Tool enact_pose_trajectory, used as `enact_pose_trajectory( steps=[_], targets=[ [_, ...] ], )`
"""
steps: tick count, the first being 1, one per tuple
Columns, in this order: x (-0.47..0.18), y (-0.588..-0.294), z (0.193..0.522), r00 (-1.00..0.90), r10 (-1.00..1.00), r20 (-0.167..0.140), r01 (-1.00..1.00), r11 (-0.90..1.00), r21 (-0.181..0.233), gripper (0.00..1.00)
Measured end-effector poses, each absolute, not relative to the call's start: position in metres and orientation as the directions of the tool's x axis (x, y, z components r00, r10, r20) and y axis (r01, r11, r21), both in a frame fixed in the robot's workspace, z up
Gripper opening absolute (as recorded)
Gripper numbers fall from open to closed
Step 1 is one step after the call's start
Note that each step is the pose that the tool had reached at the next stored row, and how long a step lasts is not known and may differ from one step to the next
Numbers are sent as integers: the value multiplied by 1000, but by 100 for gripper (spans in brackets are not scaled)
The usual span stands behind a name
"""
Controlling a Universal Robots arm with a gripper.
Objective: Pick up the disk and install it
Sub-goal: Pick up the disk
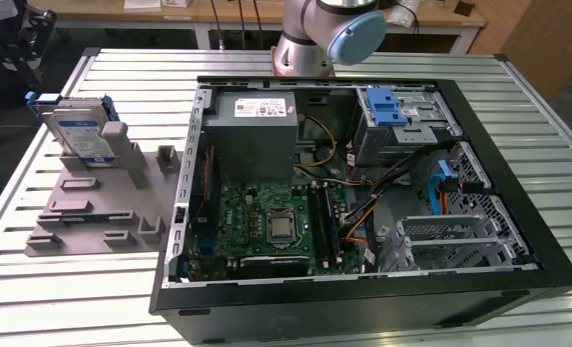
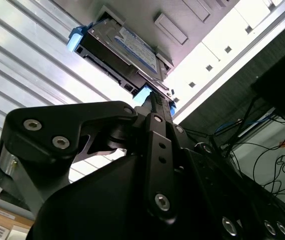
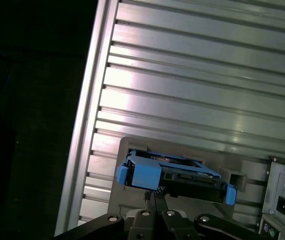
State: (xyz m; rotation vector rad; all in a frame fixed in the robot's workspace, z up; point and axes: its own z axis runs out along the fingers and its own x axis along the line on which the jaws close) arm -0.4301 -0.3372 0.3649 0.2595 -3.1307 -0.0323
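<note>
The gripper [image 3: 155, 196], a black linkage of matte bars and bright screw heads, reaches toward the disk [image 3: 175, 175]. In both wrist views its tip [image 2: 155, 100] lies right at the blue carrier's edge. Whether the two touch cannot be told, but the gripper is closed.

The disk [image 1: 78, 130] stands on edge in a grey holder [image 1: 92, 217] in the upper left of the exterior view. It leans slightly, with its white-and-blue label facing out. The second wrist view shows its flat silver body [image 2: 127, 47] framed by blue plastic at both ends.

The holder is a flat matte slab with raised blocks and slots. It rests on the table [image 1: 74, 303], which is made of long ribbed aluminium slats that catch the light.

Just beside the holder, toward the exterior view's right, lies an open black computer case [image 1: 363, 303]. Inside it are a green motherboard [image 1: 266, 217], a grey power-supply box [image 1: 257, 130], a blue latch [image 1: 387, 108] and loose coloured cables.

The arm's silver base [image 1: 305, 50], with its pale blue cap, rises behind the case at the top centre. Beyond it stands a wood-topped table [image 1: 440, 22] with white legs.
</note>
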Motion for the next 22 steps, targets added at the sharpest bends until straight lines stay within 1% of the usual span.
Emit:
enact_pose_trajectory(
  steps=[22],
  targets=[
    [-430, -337, 365, -984, -180, -2, -180, 984, 21, 11]
  ],
)
